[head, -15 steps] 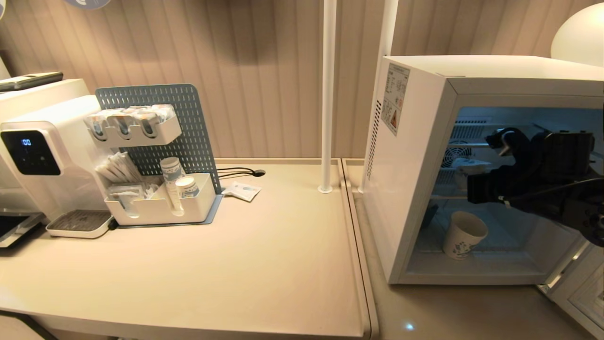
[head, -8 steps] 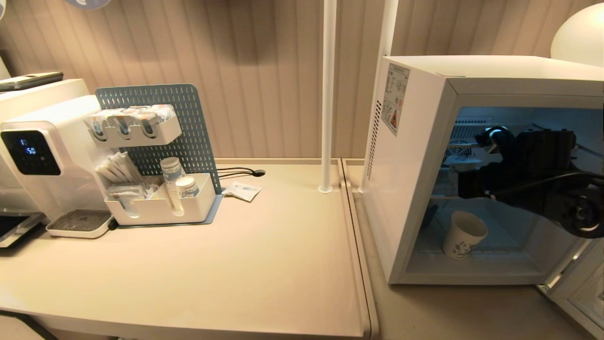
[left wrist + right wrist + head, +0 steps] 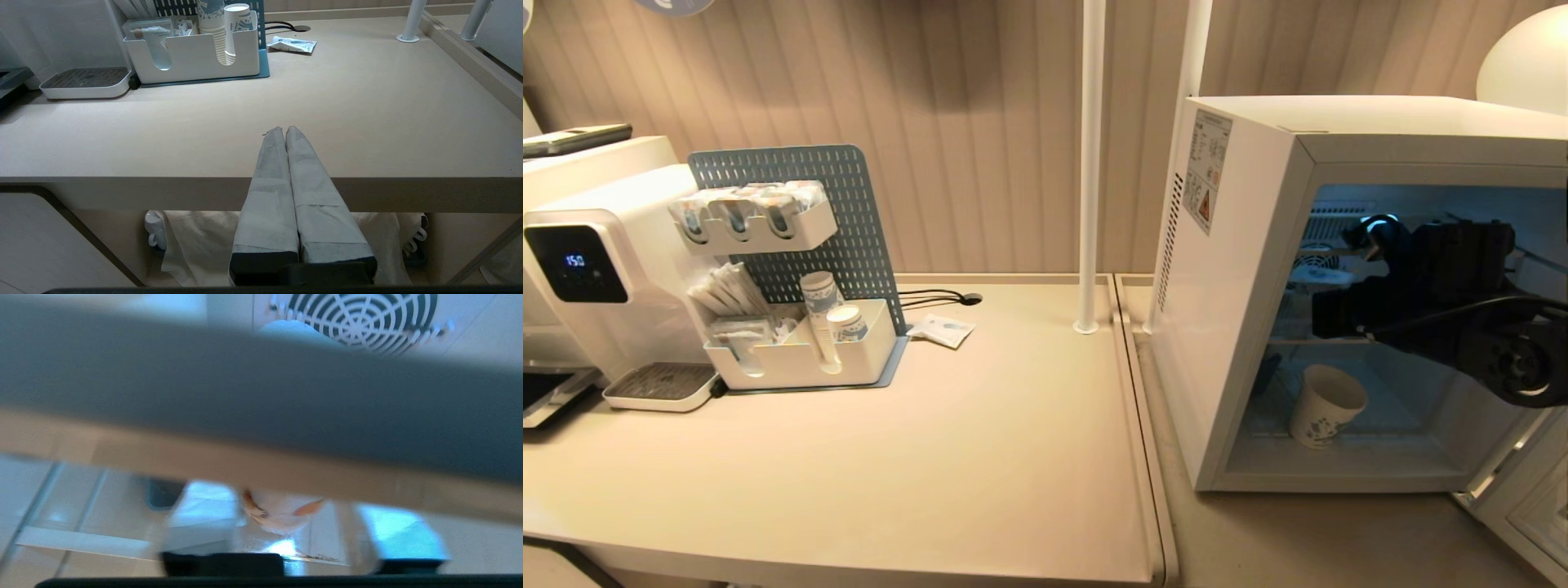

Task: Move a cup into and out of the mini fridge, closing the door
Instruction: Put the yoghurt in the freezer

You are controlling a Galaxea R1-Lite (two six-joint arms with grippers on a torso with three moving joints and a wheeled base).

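Observation:
The mini fridge [image 3: 1241,286] stands open at the right of the counter. Its door [image 3: 1531,506] is swung out at the lower right. The cup [image 3: 1327,406], white with a blue print, stands tilted on the fridge floor. My right gripper [image 3: 1331,306] reaches in at the level of the upper wire shelf, well above the cup. In the right wrist view the right gripper [image 3: 294,526] is open, with another cup with orange marks [image 3: 278,516] between its spread fingers. My left gripper [image 3: 284,130] is shut and empty, parked at the table's front edge.
The fridge's round fan [image 3: 363,314] lies behind the orange-marked cup. A blurred grey and tan band crosses the right wrist view. A water dispenser [image 3: 596,269] and an organiser with stacked cups [image 3: 805,351] stand at the left. Two white poles [image 3: 1089,163] rise behind the counter.
My right arm has pushed further into the fridge along the upper shelf. The cup on the fridge floor and the left arm have not moved.

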